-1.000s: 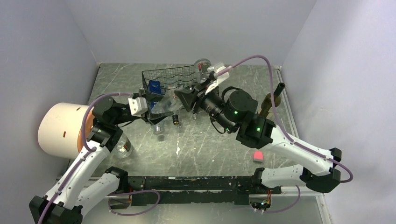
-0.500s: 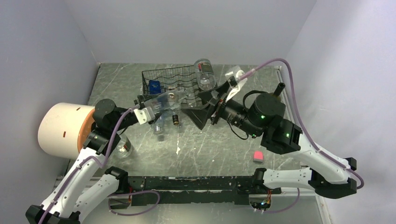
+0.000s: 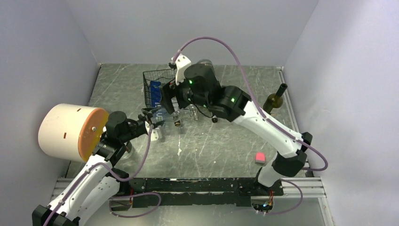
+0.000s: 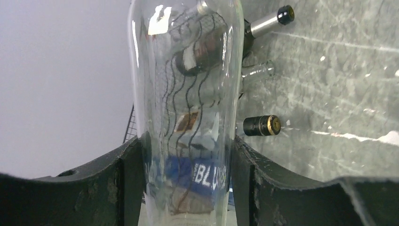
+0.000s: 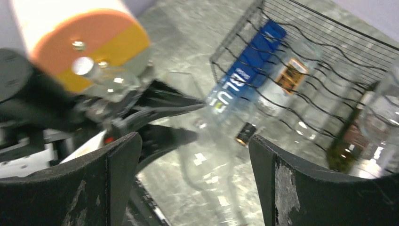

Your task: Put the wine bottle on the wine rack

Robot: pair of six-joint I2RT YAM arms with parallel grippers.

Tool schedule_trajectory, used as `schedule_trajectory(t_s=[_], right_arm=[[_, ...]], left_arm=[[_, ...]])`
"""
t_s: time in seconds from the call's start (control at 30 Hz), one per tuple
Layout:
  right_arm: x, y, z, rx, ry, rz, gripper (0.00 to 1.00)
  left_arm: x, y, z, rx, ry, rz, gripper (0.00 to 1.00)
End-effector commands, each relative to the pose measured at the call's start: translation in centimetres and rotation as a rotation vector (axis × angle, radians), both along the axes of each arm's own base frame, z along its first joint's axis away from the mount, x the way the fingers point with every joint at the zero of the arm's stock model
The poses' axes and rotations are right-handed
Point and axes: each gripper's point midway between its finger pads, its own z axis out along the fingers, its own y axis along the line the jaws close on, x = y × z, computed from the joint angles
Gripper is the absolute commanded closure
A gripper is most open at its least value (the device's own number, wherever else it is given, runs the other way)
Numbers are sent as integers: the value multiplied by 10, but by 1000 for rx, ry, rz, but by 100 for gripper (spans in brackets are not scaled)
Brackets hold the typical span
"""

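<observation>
my left tool is clamped on the clear wine bottle, held just in front of the wine rack, not on it yet. a blue-labelled bottle lies inside the rack. my right tool hangs over the rack, fingers apart, holding nothing.

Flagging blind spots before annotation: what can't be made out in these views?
1. Top external: the right arm covers most of the wine rack, so free slots cannot be counted.
2. Left wrist: the clear bottle runs off the top and bottom edges, so both ends are unseen.
3. Right wrist: motion blur smears the blue label, so it is not fully readable.
</observation>
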Motion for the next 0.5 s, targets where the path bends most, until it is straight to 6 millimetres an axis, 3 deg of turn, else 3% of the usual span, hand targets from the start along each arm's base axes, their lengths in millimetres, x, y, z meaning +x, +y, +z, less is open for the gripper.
schedule_trajectory(t_s=[0.0,0.13,0.33,0.47], right_arm=[[12,-17,-25,-142,38,30,12],[17,-17,-55,-232,82,63,12],[-4,-6,-89,-261,182,217,12],[-1,-3,-111,-301,218,211,12]], left_arm=[[-5,-3,45,33,-347,-57,93],[-8,0,45,65,-422,-55,93],[-9,1,41,112,-475,-67,93],[-13,0,44,111,-500,-80,93]])
